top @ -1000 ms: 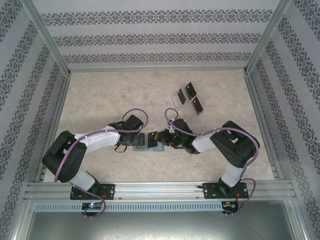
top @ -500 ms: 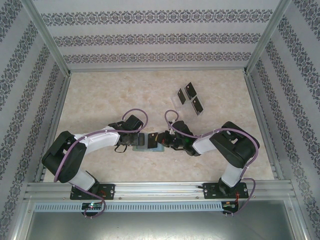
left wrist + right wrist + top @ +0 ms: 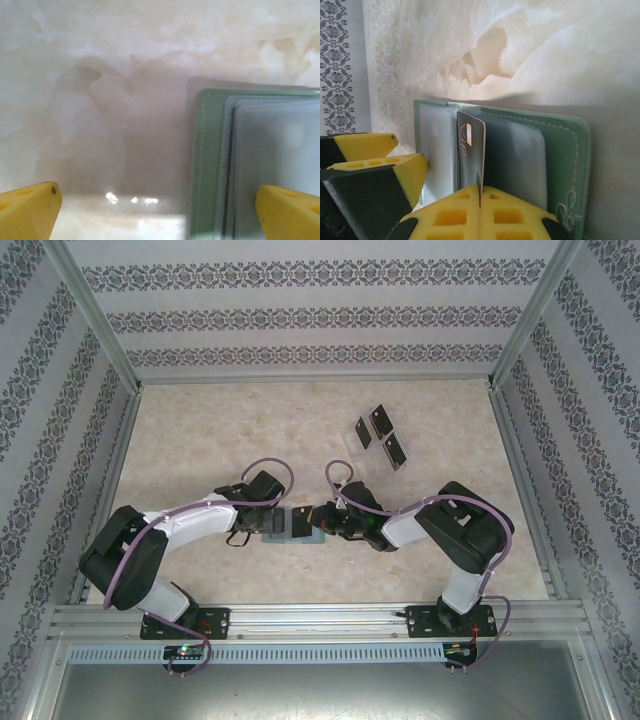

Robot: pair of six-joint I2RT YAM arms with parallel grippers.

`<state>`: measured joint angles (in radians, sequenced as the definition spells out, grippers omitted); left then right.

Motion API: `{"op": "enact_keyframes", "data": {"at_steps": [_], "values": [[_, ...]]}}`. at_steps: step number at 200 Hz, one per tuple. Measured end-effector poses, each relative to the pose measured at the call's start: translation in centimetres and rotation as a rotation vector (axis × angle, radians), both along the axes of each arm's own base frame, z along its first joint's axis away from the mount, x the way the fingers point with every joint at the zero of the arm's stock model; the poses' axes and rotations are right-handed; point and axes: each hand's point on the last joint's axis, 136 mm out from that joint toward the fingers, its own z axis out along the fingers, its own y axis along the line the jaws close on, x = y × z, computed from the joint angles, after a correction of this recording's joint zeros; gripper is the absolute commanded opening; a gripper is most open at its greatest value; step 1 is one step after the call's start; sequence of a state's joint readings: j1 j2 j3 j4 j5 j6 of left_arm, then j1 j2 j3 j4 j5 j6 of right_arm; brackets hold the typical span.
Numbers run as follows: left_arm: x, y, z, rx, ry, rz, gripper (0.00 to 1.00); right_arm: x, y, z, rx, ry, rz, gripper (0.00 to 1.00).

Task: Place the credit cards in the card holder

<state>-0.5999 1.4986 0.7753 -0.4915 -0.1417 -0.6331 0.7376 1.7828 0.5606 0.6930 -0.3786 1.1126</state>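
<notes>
The grey-green card holder lies open on the table between both grippers, its clear sleeves facing up. My right gripper is shut on one black credit card, which it holds on edge over the sleeves near the fold. Whether the card's far end sits inside a sleeve I cannot tell. At the holder's left edge my left gripper stands open, one yellow finger over the sleeves and the other finger over bare table. Three more credit cards lie at the back right.
A clear plastic tray lies under the loose cards. Patterned walls and metal rails close in the marble table on three sides. The left gripper's fingers stand close to the held card in the right wrist view.
My right gripper has moved a little to the left with the card, further over the open holder. The left gripper has stayed open at the holder's left edge.
</notes>
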Motion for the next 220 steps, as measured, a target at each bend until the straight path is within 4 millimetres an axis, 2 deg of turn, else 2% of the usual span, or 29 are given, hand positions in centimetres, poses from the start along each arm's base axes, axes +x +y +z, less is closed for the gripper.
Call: {"op": "enact_keyframes", "data": {"at_steps": [74, 220], "values": [[-0.5, 1.5, 0.0, 0.051, 0.017, 0.001, 1.00, 0.0, 0.0, 0.0, 0.003, 0.007, -0.004, 0.00], [-0.4, 1.4, -0.6, 0.040, 0.006, 0.004, 1.00, 0.6, 0.6, 0.4, 0.014, 0.009, -0.007, 0.00]]}}
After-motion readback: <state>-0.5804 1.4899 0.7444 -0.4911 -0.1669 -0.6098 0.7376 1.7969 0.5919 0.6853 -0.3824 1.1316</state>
